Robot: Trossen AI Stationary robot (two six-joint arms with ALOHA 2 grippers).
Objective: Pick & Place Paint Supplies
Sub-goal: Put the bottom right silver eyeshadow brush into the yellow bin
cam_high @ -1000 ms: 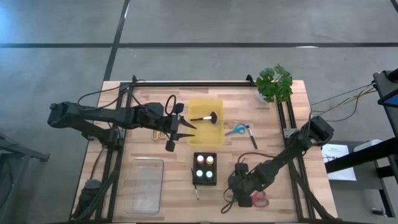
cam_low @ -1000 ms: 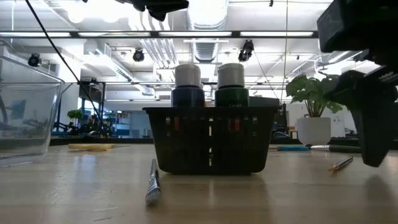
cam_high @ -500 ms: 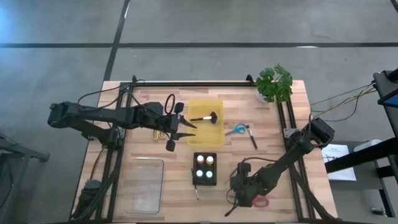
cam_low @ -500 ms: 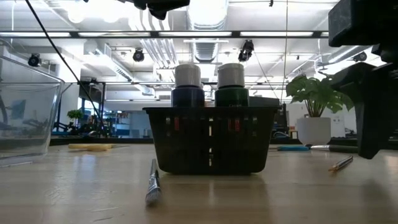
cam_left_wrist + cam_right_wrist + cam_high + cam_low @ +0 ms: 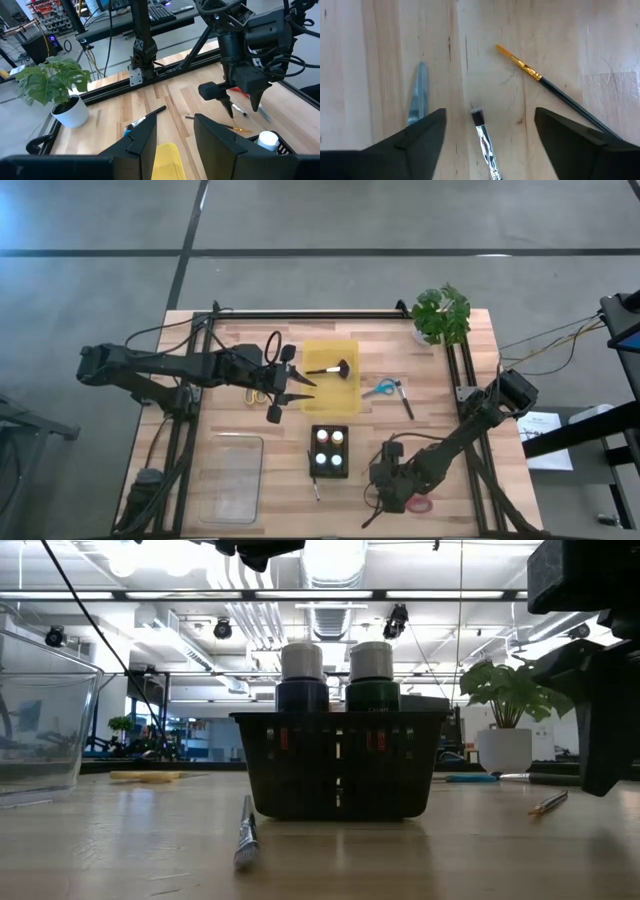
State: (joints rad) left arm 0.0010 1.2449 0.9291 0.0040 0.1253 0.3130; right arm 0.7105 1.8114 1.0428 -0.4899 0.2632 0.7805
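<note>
Paint bottles fill the black basket — broad brush in yellow bin — both hands released

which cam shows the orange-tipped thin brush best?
Right wrist view: the orange-tipped brush lies on bare wood, its handle running to the right finger of the open right gripper. Low view shows it as a sliver. Left wrist shows it faintly; high view hides it.

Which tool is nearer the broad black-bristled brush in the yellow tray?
The left tool hovers beside the broad brush at the yellow tray; the right tool is far off.
</note>
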